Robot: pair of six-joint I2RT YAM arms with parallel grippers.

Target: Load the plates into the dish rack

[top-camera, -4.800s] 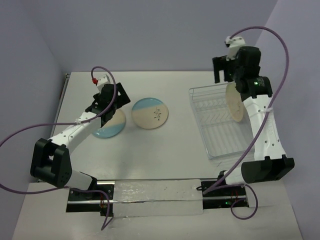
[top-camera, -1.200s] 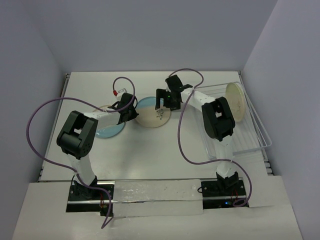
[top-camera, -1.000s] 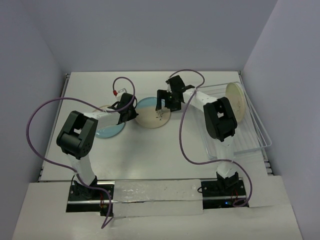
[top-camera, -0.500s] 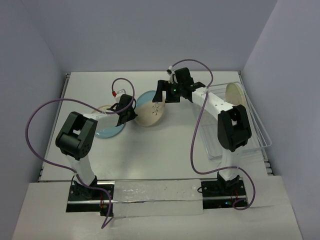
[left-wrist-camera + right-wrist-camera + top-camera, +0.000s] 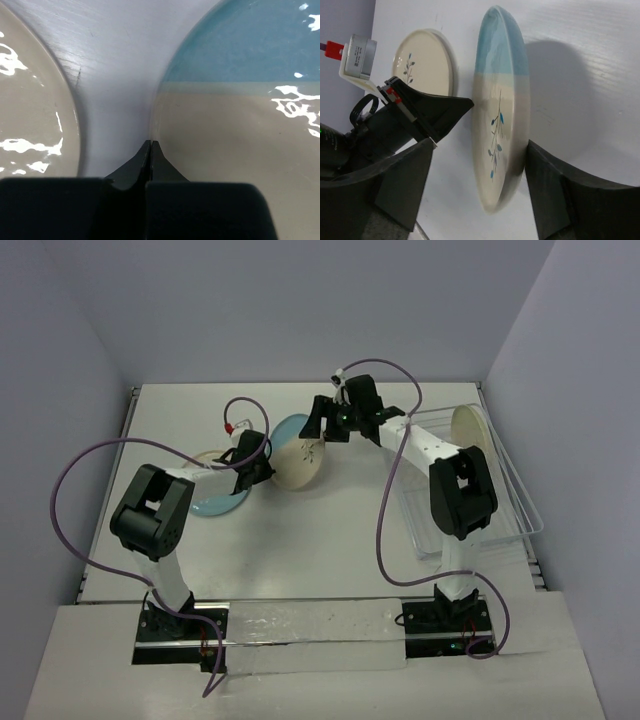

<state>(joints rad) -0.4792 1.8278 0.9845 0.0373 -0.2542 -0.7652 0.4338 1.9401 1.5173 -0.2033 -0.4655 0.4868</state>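
From the top view, my right end effector (image 5: 322, 428) is over the far middle of the table (image 5: 330, 540). Its fingers are spread, one on each side of the tilted plate (image 5: 300, 457). This plate is light blue in one part and cream with a dark sprig in the other. It is raised on its rim and leans, so it does not lie flat. In the right wrist view there is a clear gap between the plate's face and the finger (image 5: 405, 185) on that side. The other finger is very close to the plate's back, but I cannot tell if it touches. So the plate is between the fingers but not pinched. My left end effector (image 5: 262, 468) is pressed together and holds nothing. Its thin tip meets the rim of the tilted plate, low at the table. Just beside it, on the left, the flat plate (image 5: 215, 502) lies on the table, partly hidden under the left arm. The rack (image 5: 500, 515) is at the right side of the table, well apart from these two plates. The third plate (image 5: 470, 445) stands on its edge in the rack's far end.
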